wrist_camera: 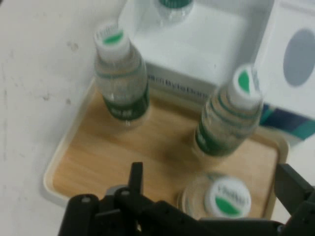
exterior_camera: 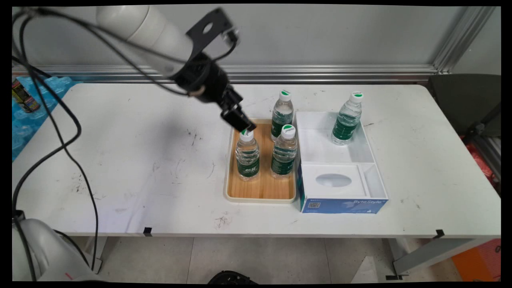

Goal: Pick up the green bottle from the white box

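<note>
A white desk (exterior_camera: 140,160) carries a wooden tray (exterior_camera: 262,188) with three bottles. The gripper (exterior_camera: 245,127), spread open, hovers over the near-left bottle (exterior_camera: 247,156), beside a white bin (exterior_camera: 360,152).

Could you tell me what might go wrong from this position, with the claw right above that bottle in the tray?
1. The open claw sits just above the front-left bottle; coming down off-centre, a finger could hit the cap and tip it.
2. The second bottle stands close by in the tray, so a toppling bottle or a wide finger might knock it too.
</note>
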Robot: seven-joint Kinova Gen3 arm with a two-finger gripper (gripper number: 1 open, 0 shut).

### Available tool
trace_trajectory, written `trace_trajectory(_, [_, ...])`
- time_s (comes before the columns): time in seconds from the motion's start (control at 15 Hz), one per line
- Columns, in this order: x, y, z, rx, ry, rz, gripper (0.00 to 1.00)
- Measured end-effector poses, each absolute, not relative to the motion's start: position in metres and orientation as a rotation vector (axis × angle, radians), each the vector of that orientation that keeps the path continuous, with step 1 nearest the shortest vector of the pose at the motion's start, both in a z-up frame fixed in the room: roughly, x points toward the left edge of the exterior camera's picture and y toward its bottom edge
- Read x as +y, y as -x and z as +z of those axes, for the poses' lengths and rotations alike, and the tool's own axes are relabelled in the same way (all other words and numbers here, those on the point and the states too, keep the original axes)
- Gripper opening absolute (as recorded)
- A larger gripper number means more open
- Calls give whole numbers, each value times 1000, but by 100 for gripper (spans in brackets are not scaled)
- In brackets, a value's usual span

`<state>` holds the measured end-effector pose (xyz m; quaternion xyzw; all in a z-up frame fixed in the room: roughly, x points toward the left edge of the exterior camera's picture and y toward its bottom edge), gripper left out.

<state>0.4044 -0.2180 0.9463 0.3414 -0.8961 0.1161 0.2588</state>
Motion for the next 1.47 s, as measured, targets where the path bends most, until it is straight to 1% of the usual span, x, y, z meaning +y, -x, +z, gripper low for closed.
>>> trace_trajectory(0.4, [-257, -368, 982, -2374, -888, 294, 100])
trace_trajectory(0.73, [-291, -341, 991, -2339, -831, 319, 100])
trace_trajectory(1.0, [-331, -318, 978, -2300, -766, 350, 100])
trace_trajectory(1.13, [-352, -307, 965, -2288, -740, 361, 100])
trace_trajectory(1.47, [-383, -288, 932, -2281, -706, 356, 100])
